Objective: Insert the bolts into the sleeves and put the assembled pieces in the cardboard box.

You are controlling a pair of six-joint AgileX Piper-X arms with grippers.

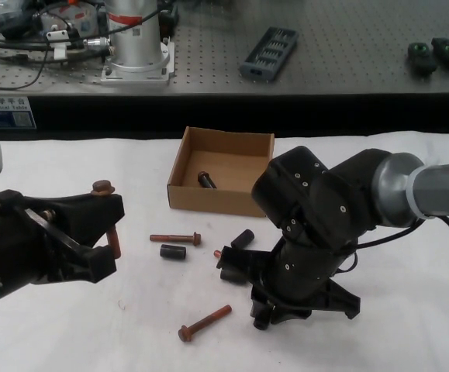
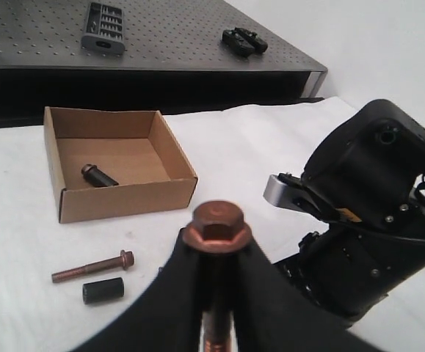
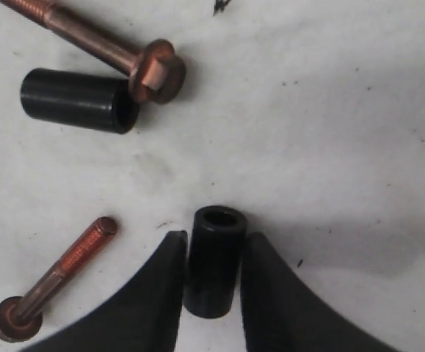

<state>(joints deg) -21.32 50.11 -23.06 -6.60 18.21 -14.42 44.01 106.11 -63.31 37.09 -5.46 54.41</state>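
Observation:
My left gripper (image 1: 109,232) (image 2: 216,253), at the left over the white cloth, is shut on a copper bolt (image 1: 103,187) (image 2: 216,226) held upright, head up. My right gripper (image 1: 236,256) (image 3: 213,279) points down just in front of the cardboard box (image 1: 208,198) (image 2: 124,194), closing on a black sleeve (image 1: 244,238) (image 3: 213,260). One assembled piece (image 1: 207,180) (image 2: 98,174) lies inside the box. On the cloth lie a loose bolt (image 1: 176,237) (image 2: 91,267) (image 3: 102,44) beside a loose sleeve (image 1: 173,252) (image 2: 103,291) (image 3: 76,99), and another bolt (image 1: 205,323) (image 3: 54,279) nearer me.
A raised perforated bench (image 1: 325,46) runs behind the cloth, carrying a dark bit holder (image 1: 269,53), two green-black parts (image 1: 437,54) and a metal column base (image 1: 135,46). The right arm's bulky body (image 2: 373,220) stands well to the right of my left gripper.

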